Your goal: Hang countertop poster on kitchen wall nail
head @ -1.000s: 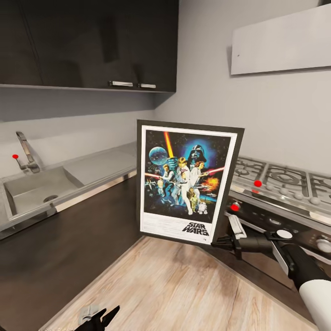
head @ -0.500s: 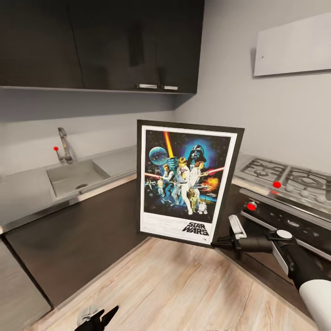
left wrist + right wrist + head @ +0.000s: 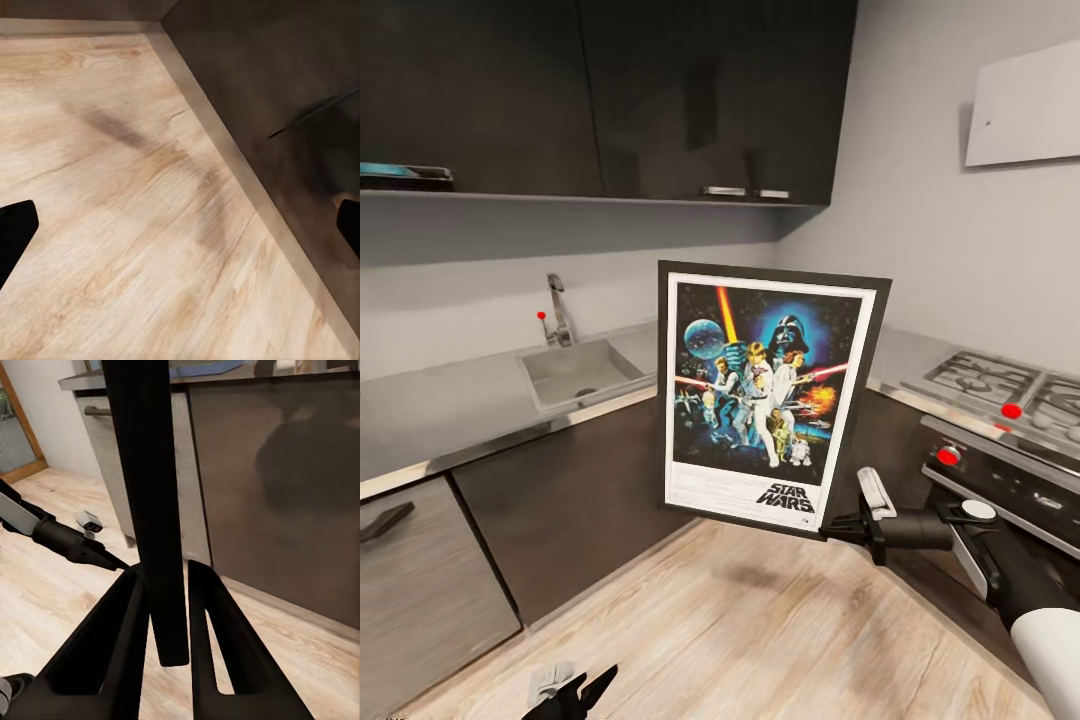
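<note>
The right hand (image 3: 838,524) is closed on the lower right corner of the poster (image 3: 768,395), its two dark fingers (image 3: 124,645) pinching the thin black frame edge-on, as the right wrist view shows. The poster hangs upright in mid-air in front of the robot, off the table (image 3: 450,405) and above the wooden floor (image 3: 740,630), facing the head camera. It is a flat, rigid rectangle: black frame, white inner border, blue-black artwork with figures, lightsabers and a "STAR WARS" title.

The left hand (image 3: 575,692) sits low over the floor; only its dark fingertips show at the edges of the left wrist view, wide apart, so it appears open and empty.

Beyond the poster, an L-shaped table runs along grey walls: a steel sink (image 3: 578,372) with a tap (image 3: 558,310) on the left run, a silver gas hob (image 3: 1000,385) on the right, and glossy dark cabinets (image 3: 660,90) overhead.

Risk, as a judgement: a single-corner grip on a tall panel gives it leverage to pivot or slip between the fingers. The poster also blocks much of the forward view, so its edges could strike the table or cabinets while travelling.
</note>
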Controlling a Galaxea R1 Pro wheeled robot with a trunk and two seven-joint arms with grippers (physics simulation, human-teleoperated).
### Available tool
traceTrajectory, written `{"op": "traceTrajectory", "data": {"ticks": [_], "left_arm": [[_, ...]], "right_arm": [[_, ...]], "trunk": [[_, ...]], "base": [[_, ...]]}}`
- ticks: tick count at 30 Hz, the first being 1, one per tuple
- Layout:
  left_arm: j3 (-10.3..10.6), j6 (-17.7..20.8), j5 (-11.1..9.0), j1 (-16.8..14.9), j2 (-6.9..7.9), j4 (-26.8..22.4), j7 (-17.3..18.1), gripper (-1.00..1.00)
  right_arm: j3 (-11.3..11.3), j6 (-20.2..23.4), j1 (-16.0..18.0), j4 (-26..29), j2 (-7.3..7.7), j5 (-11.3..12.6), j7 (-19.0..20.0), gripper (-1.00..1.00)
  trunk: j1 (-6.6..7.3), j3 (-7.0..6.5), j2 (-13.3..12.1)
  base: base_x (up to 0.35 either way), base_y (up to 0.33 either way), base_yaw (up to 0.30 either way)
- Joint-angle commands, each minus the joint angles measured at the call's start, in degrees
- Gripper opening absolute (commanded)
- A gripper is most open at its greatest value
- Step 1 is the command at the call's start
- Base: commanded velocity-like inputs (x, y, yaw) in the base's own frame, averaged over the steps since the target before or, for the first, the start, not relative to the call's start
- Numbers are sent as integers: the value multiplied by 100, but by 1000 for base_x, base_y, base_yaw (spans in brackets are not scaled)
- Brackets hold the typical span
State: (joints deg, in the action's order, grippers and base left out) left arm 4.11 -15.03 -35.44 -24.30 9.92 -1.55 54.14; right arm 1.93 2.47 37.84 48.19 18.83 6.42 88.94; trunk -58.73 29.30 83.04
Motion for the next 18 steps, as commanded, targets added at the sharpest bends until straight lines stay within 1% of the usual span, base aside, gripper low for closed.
{"op": "traceTrajectory", "data": {"ticks": [1, 8, 11, 15, 18], "left_arm": [[44, -35, -33, -5, 1, 5, 9, 100], [41, -35, -33, -3, 1, 5, 9, 100], [39, -35, -33, -4, 1, 5, 9, 100], [38, -35, -33, -4, 1, 5, 9, 100], [39, -36, -33, -5, 1, 5, 9, 100]], "right_arm": [[19, 46, 4, -2, 7, 34, 18, -100], [26, 44, 4, -2, 7, 34, 18, -100], [26, 43, 4, -2, 7, 34, 18, -100], [27, 43, 4, -4, 7, 34, 18, -100], [27, 43, 4, -3, 7, 34, 18, -100]], "trunk": [[0, 6, 3], [0, 41, 3], [0, 56, 3], [0, 63, 3], [0, 65, 3]], "base": [[-6, 0, 59], [-24, 0, 57], [-184, 0, 36], [-279, 0, 24], [-198, 0, 152]]}}
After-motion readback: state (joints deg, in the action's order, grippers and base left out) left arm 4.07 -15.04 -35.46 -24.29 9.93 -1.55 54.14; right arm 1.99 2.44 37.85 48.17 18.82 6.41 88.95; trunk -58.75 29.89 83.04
